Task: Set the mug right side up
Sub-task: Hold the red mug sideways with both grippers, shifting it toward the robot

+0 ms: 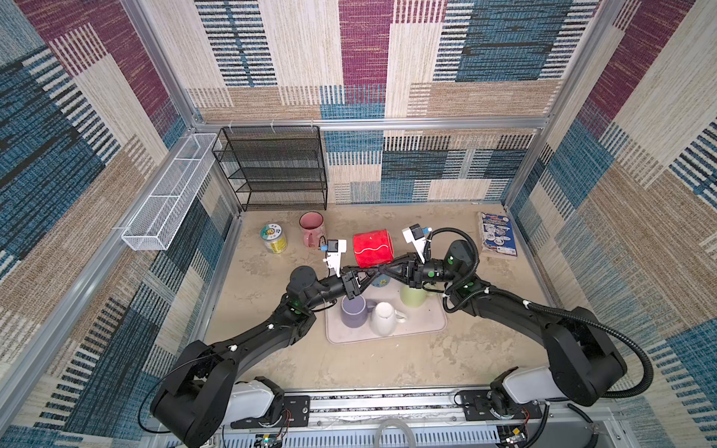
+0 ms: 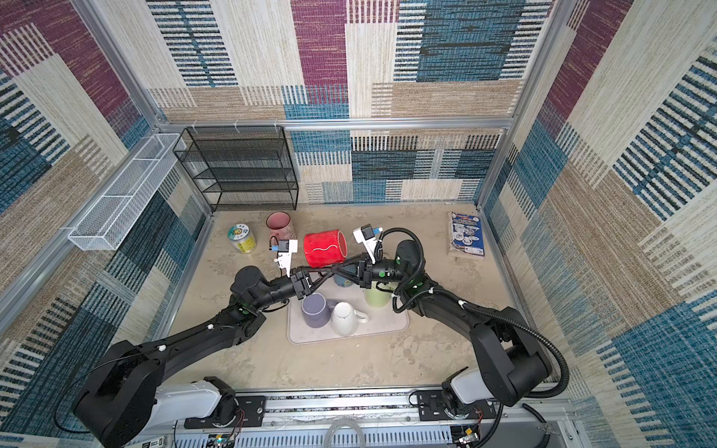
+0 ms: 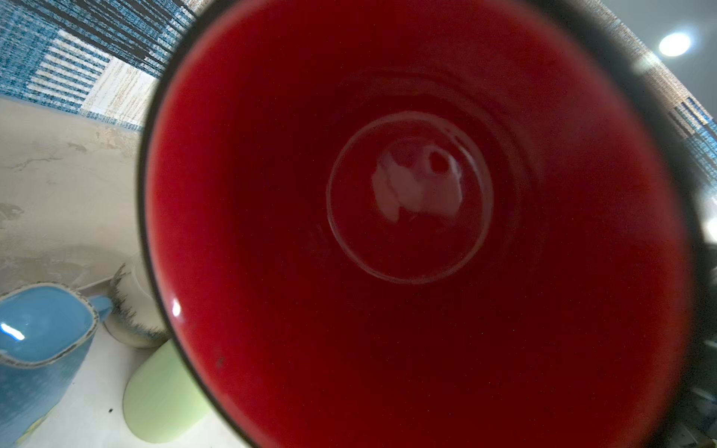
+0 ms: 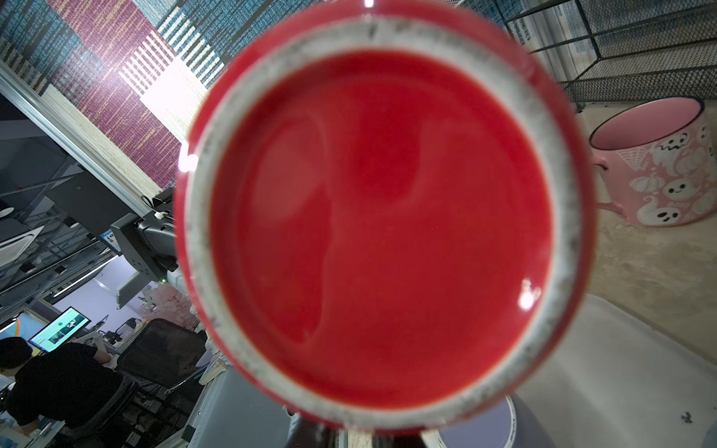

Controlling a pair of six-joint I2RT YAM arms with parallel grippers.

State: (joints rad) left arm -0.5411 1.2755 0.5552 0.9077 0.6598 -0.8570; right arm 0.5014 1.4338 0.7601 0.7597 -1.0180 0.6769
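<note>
Item: red mug (image 1: 372, 248), glazed ceramic with a white squiggle on the wall. Location: held on its side clear of the desk (image 1: 271, 294), near the far end of the pale mat (image 1: 426, 329). Its mouth faced the left arm and its unglazed foot ring the right arm. It was neither inverted nor upright, so I judged the turn about half done. Handling: rigid, fairly heavy, with slick glaze. It would likely chip if dropped onto the lavender mug (image 1: 353, 310) or the white mug (image 1: 384, 318) below. The handle or rim wall seemed the surest hold. Left fingers (image 1: 366, 277): reached beneath the mouth end; I could not tell whether they were apart or closed. Right fingers (image 1: 397, 267): drawn nearly together beneath the base end, apparently pinching the mug, with the contact hidden.
</note>
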